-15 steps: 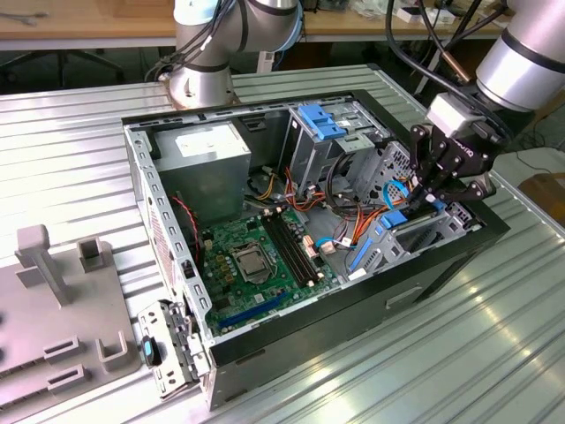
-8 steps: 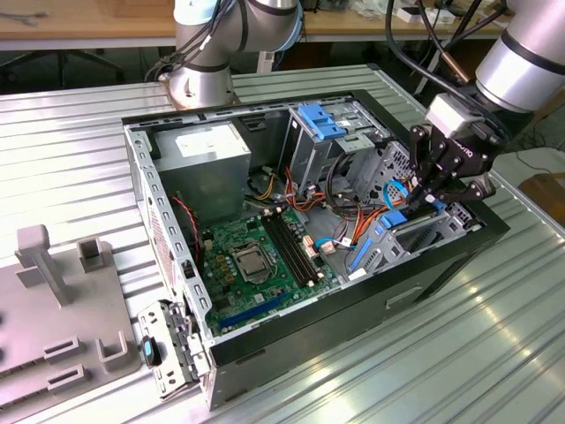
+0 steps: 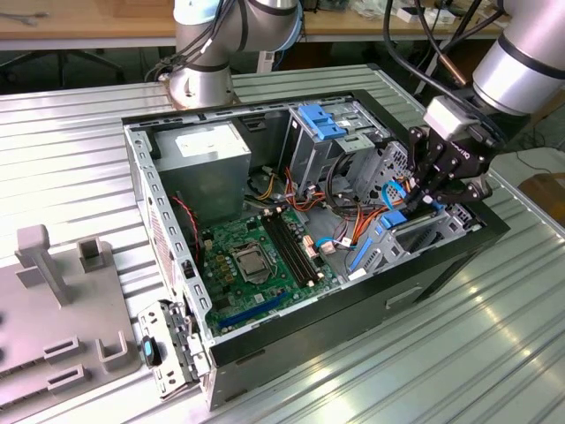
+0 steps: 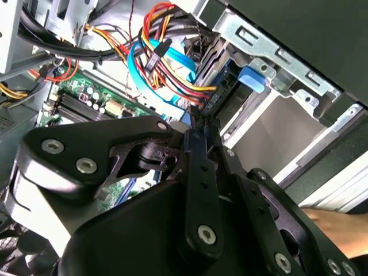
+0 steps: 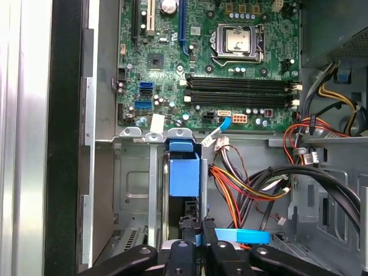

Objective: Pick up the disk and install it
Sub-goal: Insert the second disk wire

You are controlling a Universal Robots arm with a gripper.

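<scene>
Disk (image 5: 184,178), edge-on with its blue bracket showing, is sitting in the metal bay (image 5: 132,190) directly beyond the gripper (image 5: 198,238), its long axis running away from the fingertips; the narrow jaws are pinching the blue cable's connector at its near edge, and farther off the motherboard (image 5: 213,63) is lying flat.
</scene>
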